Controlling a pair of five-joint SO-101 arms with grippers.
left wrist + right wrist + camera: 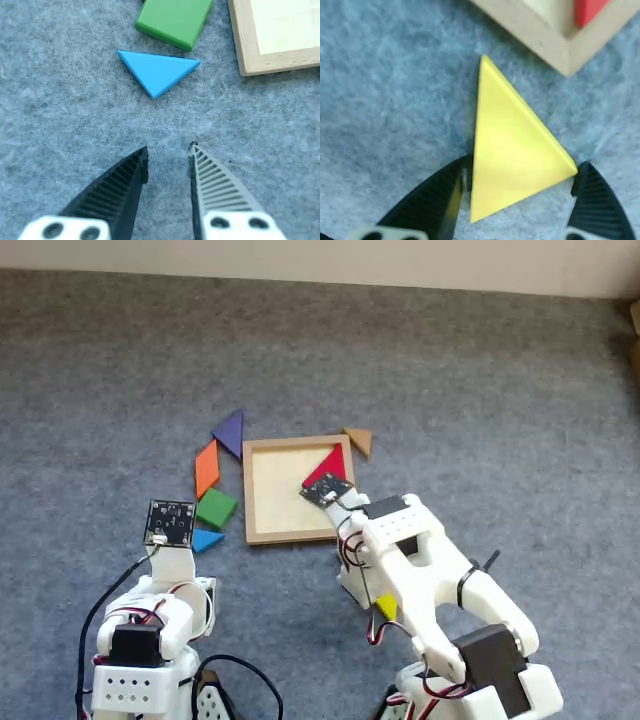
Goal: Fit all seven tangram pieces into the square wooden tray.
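The square wooden tray lies mid-table with a red triangle inside, against its right wall. Partly under my right arm, the yellow triangle lies on the carpet just off the tray's near right corner. My right gripper is shut on the yellow triangle, one finger at a long edge, the other at a corner. My left gripper stands open and empty over carpet, a little short of the blue triangle. The green square lies just beyond that.
Left of the tray lie a purple triangle, an orange parallelogram, the green square and the blue triangle. A brown triangle sits off the tray's far right corner. Grey carpet surrounds everything.
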